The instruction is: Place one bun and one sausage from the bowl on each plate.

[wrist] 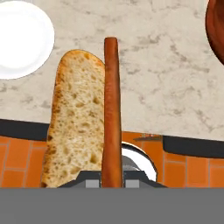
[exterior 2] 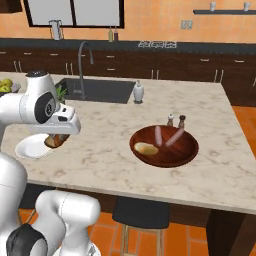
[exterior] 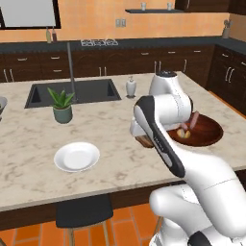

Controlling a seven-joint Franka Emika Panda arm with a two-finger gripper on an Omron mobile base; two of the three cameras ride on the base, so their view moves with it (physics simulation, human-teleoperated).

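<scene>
- The end effector (wrist: 112, 181) is clamped on a bun (wrist: 74, 118); in the hand view the cut, crumbly face of the bread shows, with its brown crust (wrist: 112, 109) edge-on down the middle of the frame.
- In the right base view the held bun (exterior 2: 56, 140) hangs under the arm's wrist, above the near tabletop (exterior 2: 110, 150) to the right of the white plate (exterior 2: 31, 147).
- The white plate (exterior: 77, 156) lies bare on the tabletop (exterior: 38, 125), at about 7 o'clock from the potted plant (exterior: 62, 104); in the hand view the plate (wrist: 22, 39) sits at 10 o'clock of the bun.
- The reddish-brown bowl (exterior 2: 187, 150) rests on the tabletop well to the right of the plate. It holds 1 pale bun (exterior 2: 146, 148) at its 9 o'clock side and 2 sausages: one (exterior 2: 158, 134) near 11 o'clock, the other (exterior 2: 174, 137) near 1 o'clock, leaning on the far wall.
- Just behind the bowl, at 12 o'clock, stand 2 small shakers (exterior 2: 176, 120).
</scene>
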